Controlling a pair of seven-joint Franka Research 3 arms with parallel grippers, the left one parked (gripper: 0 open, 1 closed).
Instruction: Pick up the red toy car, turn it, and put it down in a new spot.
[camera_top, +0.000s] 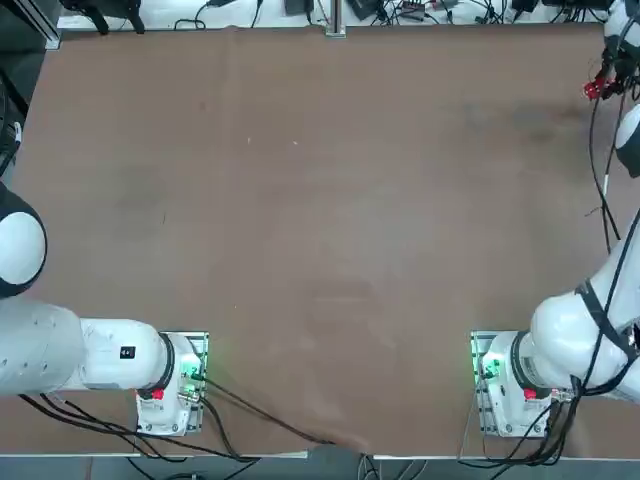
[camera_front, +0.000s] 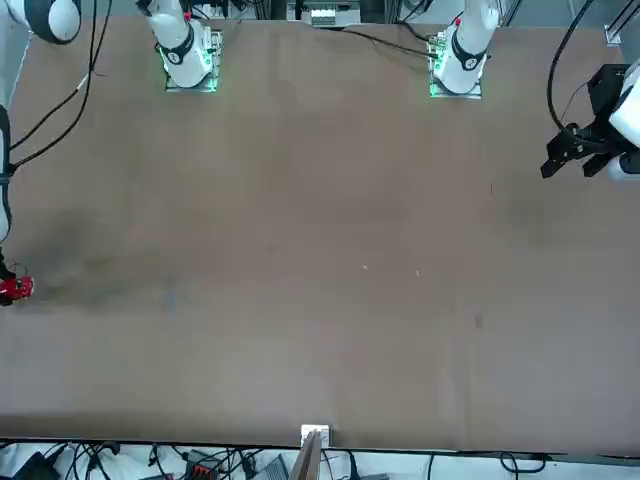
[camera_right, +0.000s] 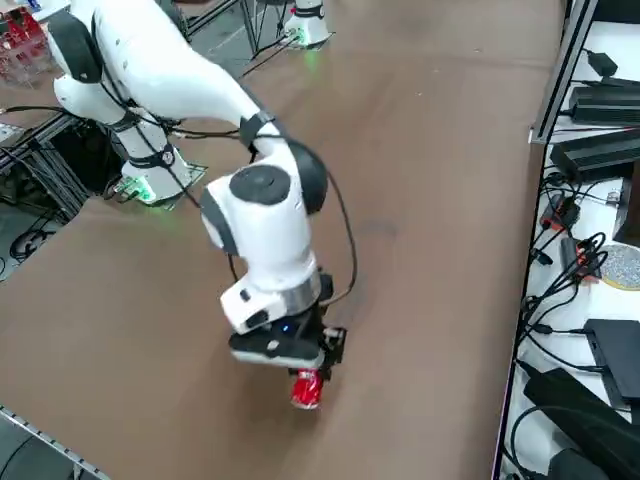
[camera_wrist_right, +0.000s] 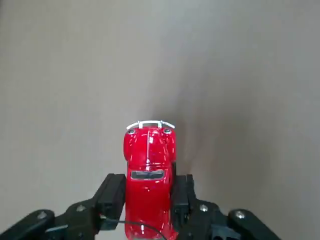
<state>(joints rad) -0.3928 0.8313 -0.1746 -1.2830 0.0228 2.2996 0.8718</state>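
Observation:
The red toy car is clamped between my right gripper's black fingers, its chrome bumper pointing away from the wrist. My right gripper is shut on the car and holds it a little above the brown table, at the table's far right side. Seen from overhead, the car shows as a small red spot near the right edge, under the arm's wrist. From across the table the red toy car sits at the left edge.
The brown table spreads wide toward the middle and left. The two arm bases with green lights stand along the near edge. Cables and power supplies lie just off the table's far edge.

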